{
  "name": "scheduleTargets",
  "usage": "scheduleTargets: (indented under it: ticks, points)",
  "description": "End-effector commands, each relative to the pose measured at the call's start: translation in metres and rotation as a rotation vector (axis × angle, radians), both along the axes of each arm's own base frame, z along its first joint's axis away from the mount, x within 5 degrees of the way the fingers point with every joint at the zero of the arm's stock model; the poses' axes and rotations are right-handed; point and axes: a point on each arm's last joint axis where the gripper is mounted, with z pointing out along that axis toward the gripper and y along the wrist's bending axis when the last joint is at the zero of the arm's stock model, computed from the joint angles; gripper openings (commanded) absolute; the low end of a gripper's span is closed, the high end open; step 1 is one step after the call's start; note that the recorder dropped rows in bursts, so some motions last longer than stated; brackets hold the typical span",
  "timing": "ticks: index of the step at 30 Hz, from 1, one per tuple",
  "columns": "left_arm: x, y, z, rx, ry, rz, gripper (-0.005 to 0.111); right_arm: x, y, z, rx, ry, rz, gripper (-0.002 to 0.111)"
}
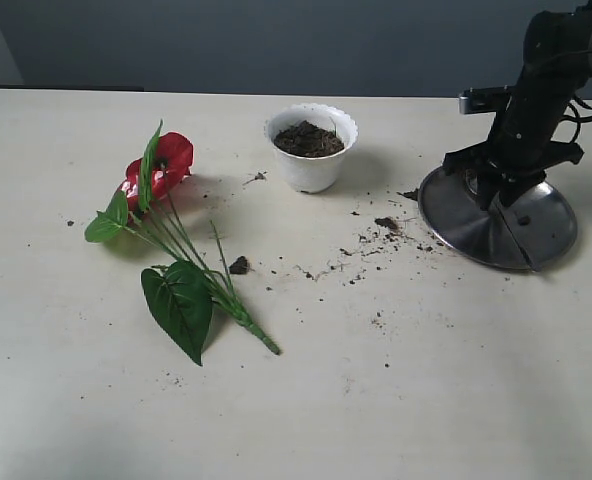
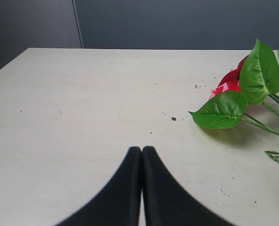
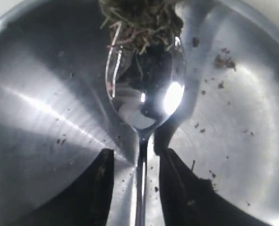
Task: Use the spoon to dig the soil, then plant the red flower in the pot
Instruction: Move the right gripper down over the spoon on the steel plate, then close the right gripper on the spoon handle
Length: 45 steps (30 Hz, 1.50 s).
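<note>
The red flower (image 1: 161, 165) lies flat on the table at the left, its stems pointing toward the front. The white pot (image 1: 311, 172) stands at the back centre, filled with soil (image 1: 309, 139). The spoon (image 3: 144, 89) lies on a round steel plate, with a clump of soil (image 3: 142, 21) at the tip of its bowl. My right gripper (image 3: 135, 157) is open and low over the plate, its fingers on either side of the spoon handle with gaps on both sides. My left gripper (image 2: 141, 149) is shut and empty over bare table, the red flower (image 2: 229, 82) off to one side.
The round steel plate (image 1: 551, 225) sits at the right, under the right arm (image 1: 536, 90). Soil crumbs (image 1: 381, 235) are scattered between the pot and the plate, and one dark clump (image 1: 239, 265) lies beside the flower stems.
</note>
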Motion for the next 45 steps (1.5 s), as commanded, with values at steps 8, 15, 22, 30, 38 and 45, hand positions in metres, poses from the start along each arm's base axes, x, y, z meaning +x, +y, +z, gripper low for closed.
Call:
scheduleTargets:
  ticks: [8, 15, 22, 30, 38, 45]
  points:
    - [0.0001, -0.0001, -0.0004, 0.0, -0.011, -0.003, 0.0, 0.0071, -0.0003, -0.0004, 0.002, -0.057, 0.001, 0.033]
    - [0.0001, -0.0001, -0.0004, 0.0, -0.011, -0.003, 0.0, 0.0064, -0.0004, -0.0004, 0.001, -0.049, 0.001, 0.033]
    - [0.0001, -0.0001, -0.0004, 0.0, -0.011, -0.003, 0.0, 0.0034, -0.001, -0.0006, -0.005, -0.017, 0.0, 0.033]
    - [0.0001, -0.0001, -0.0004, 0.0, -0.011, -0.003, 0.0, 0.003, -0.0019, -0.0006, -0.015, -0.013, 0.005, 0.033]
    - [0.0001, -0.0001, -0.0004, 0.0, -0.011, -0.003, 0.0, 0.0042, -0.0014, -0.0006, -0.01, -0.026, 0.004, 0.033]
    - [0.0001, -0.0001, -0.0004, 0.0, -0.011, -0.003, 0.0, 0.0039, -0.0018, -0.0042, -0.016, -0.015, 0.005, 0.033]
